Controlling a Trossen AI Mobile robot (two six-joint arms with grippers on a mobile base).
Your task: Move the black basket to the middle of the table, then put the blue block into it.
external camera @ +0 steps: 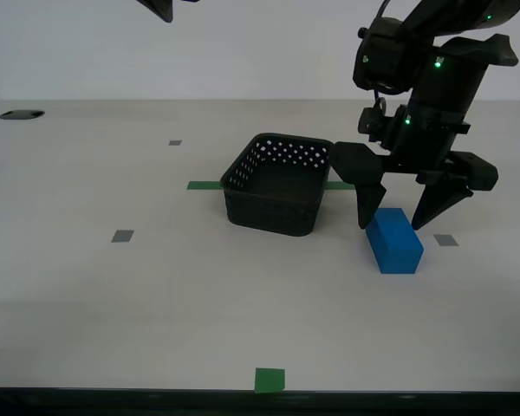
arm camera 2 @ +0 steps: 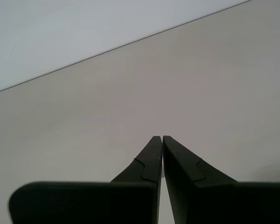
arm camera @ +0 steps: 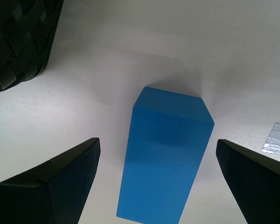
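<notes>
Blue block (external camera: 394, 242) between wide-open first pincer (external camera: 400, 223), black basket (external camera: 276, 185) beside, second pincer (arm camera 2: 159, 140) closed, empty.

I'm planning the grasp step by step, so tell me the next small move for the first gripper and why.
Probably lower my first gripper straight down over the blue block, then close. Its jaws are open and straddle the block in the first wrist view, with gaps on both sides and the tips apparently still above the table. The black basket already sits near the middle, empty.
</notes>
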